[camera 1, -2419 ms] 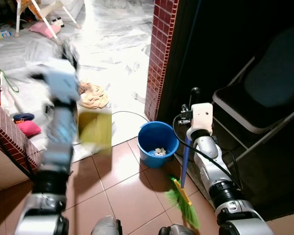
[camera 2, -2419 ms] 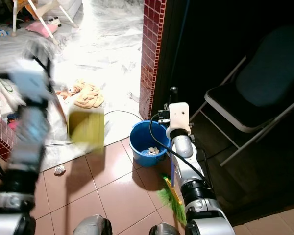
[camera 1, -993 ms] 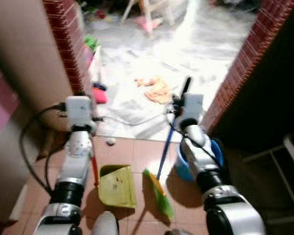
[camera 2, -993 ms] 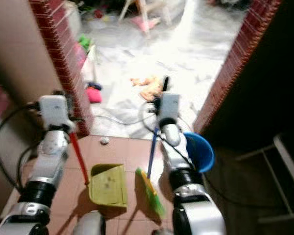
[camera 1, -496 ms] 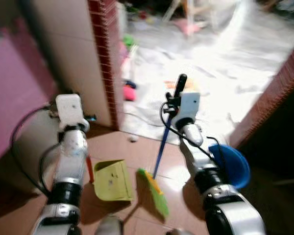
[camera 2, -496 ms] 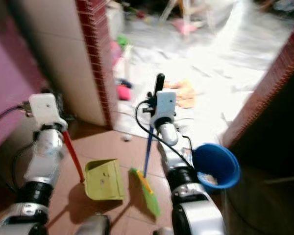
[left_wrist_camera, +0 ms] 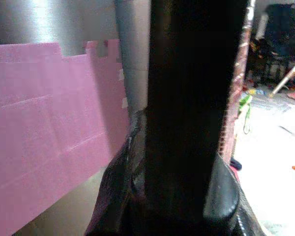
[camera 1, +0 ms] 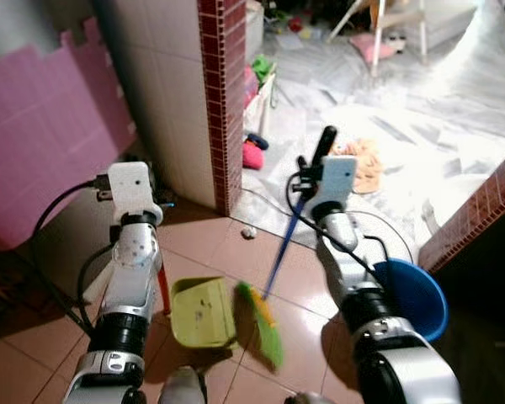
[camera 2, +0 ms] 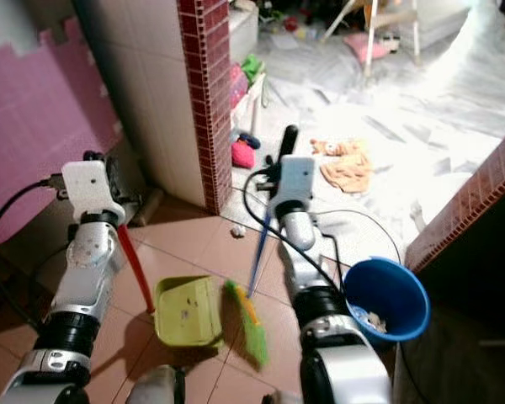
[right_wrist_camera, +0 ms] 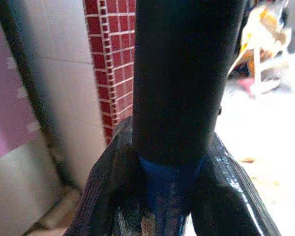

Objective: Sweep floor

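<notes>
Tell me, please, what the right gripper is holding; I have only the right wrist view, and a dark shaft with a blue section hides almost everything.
Observer: The right gripper is shut on the broom, whose green bristles rest on the tiled floor.
Operator: Is the dustpan nearby?
Observer: Yes, the yellow-green dustpan lies just left of the bristles, held by its red handle in the left gripper.
Operator: Is there any litter to collect?
Observer: A small white crumpled scrap lies on the floor beyond the broom, near the brick pillar.
</notes>
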